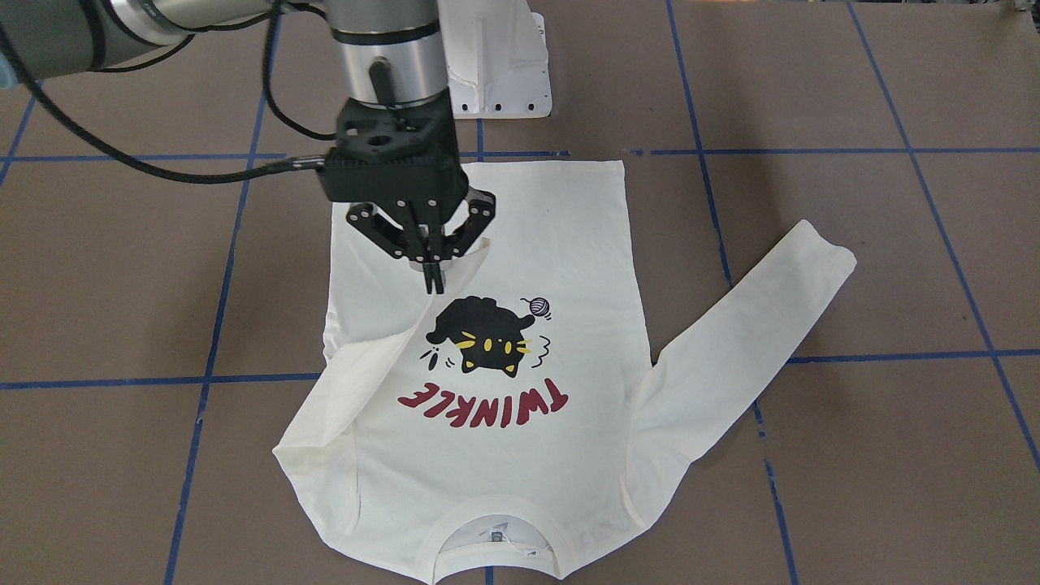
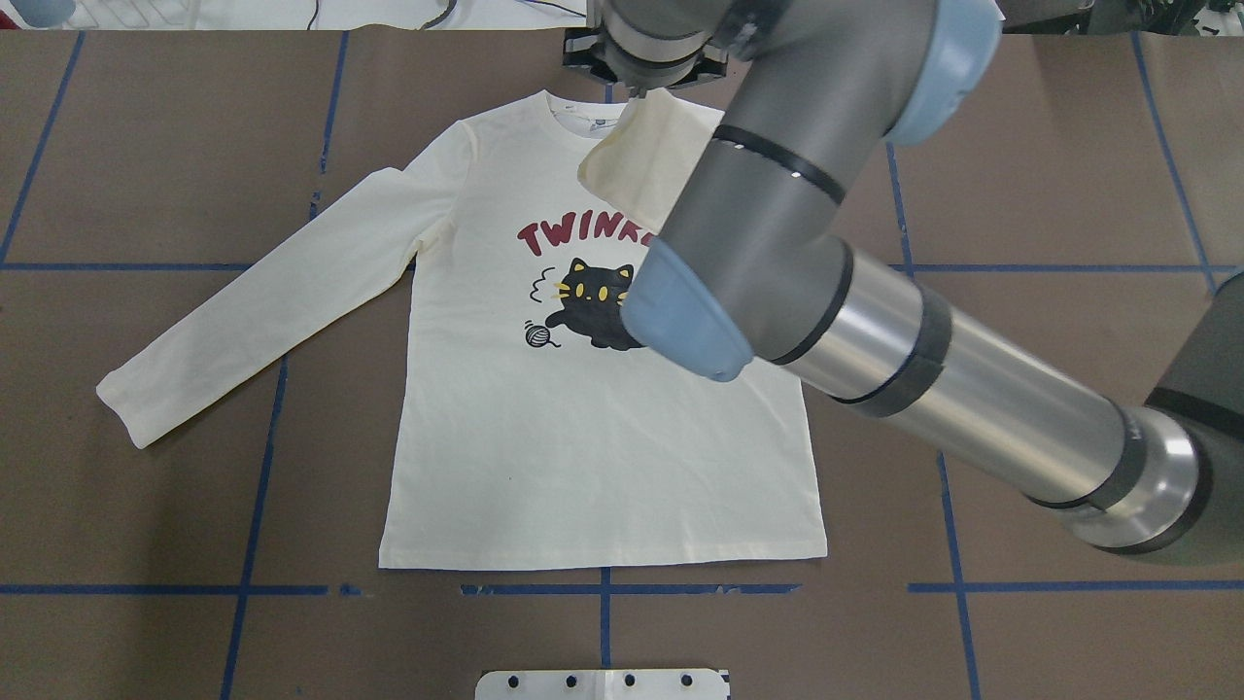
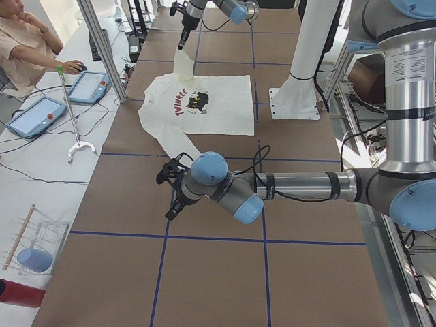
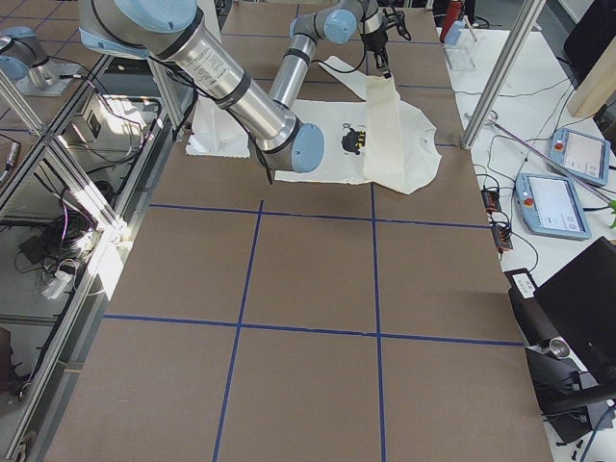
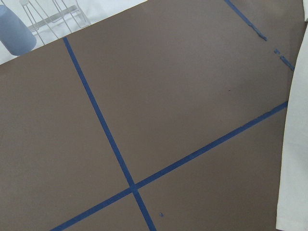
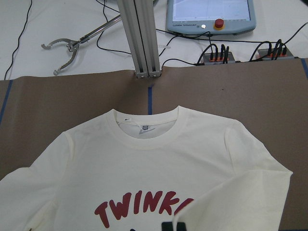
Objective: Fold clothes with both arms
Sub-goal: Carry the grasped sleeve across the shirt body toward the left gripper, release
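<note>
The clothes are one cream long-sleeve shirt [image 1: 504,439] lying print up on the brown table, with the black cat and red "TWINKLE" lettering showing. Its collar points away from the robot. My right gripper [image 1: 435,280] is shut on the cuff of one sleeve [image 1: 382,357]. That sleeve is lifted and drawn over the shirt's body. The other sleeve [image 1: 747,341] lies flat, spread out sideways. In the overhead view the right arm hides its gripper and part of the shirt [image 2: 583,437]. My left gripper [image 3: 172,191] hovers over bare table short of the flat sleeve; whether it is open or shut I cannot tell.
The white pedestal base [image 1: 500,57] stands just behind the shirt's hem. Blue tape lines [image 2: 253,486] grid the table. An aluminium post [image 6: 140,38] and a control pendant [image 6: 209,14] sit beyond the collar edge. A person [image 3: 27,48] sits at the side bench.
</note>
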Tool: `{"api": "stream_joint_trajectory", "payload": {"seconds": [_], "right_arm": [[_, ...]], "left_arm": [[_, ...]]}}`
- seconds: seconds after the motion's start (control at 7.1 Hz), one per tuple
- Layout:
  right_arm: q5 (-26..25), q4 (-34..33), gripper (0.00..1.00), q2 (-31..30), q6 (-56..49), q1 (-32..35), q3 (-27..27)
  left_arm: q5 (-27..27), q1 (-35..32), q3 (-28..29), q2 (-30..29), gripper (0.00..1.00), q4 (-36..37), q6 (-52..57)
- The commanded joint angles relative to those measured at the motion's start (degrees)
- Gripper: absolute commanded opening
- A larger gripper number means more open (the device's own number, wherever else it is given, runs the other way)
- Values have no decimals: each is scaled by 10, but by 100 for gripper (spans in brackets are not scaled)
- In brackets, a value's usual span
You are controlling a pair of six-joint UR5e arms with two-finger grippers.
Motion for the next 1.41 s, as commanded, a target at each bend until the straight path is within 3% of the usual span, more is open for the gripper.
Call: {"api": "stream_joint_trajectory", "payload": {"seconds": [0.0, 0.14, 0.28, 0.42, 0.56, 0.99, 1.27], "right_arm": [[-121, 108, 0, 76, 115, -89, -191], [-135, 162, 0, 132, 186, -100, -295], [-151, 165, 76, 159, 235, -106, -340], [-160, 166, 99, 167, 240, -107, -346], [-157, 162, 100, 186, 246, -105, -352], [-28, 114, 100, 197, 222, -44, -343], [75, 67, 100, 138, 135, 10, -256]], "left_arm": [[0, 0, 1, 0, 100, 0, 0], [0, 0, 0, 0, 100, 0, 0], [0, 0, 0, 0, 100, 0, -1], [0, 0, -2, -1, 100, -1, 1], [1, 1, -8, -4, 100, -2, 1], [2, 3, -4, -22, 100, -109, -3], [-12, 19, -13, -24, 100, -160, -47]]}}
